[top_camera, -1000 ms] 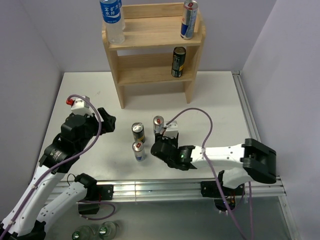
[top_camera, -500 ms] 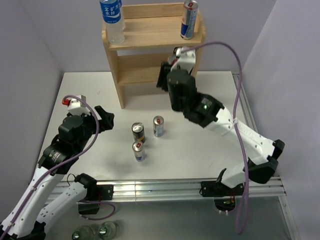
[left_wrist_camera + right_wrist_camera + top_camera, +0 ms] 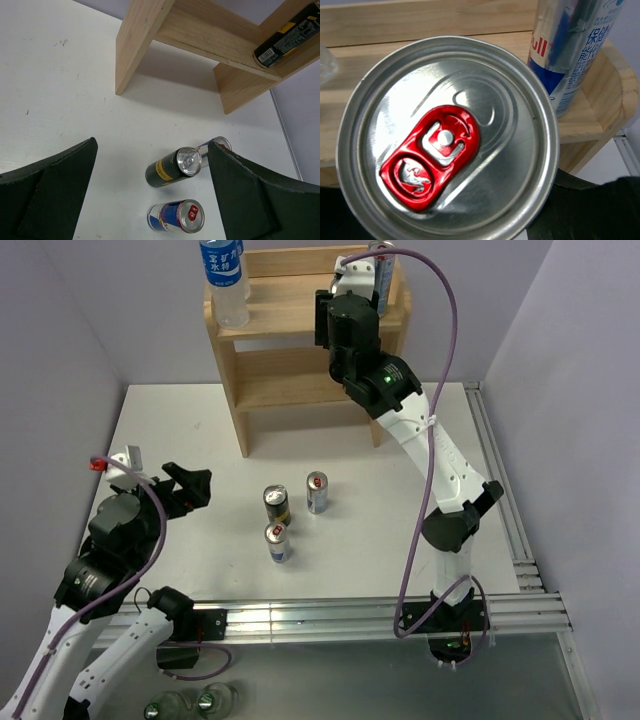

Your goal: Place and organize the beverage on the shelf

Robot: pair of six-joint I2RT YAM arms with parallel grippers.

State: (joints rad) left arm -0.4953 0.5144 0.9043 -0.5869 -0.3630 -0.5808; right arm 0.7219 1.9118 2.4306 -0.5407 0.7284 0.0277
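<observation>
Roughly halfway, I'd say. The right gripper (image 3: 330,310) is clamped on a red-tab can (image 3: 445,140) at the top tier of the shelf (image 3: 300,305), at 9 o'clock of the blue can (image 3: 378,280). The bottle (image 3: 223,280) and black can (image 3: 285,37) are already shelved. Three more cans (image 3: 277,505) wait at 6 o'clock of it. The left gripper (image 3: 190,485) gapes wide, empty.

Silver can (image 3: 445,140), red tab (image 3: 430,155); pale, seemingly unpainted wood shelf (image 3: 300,302)

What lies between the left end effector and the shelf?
Nothing: the top external view shows only bare table between the left end effector and the shelf.
</observation>
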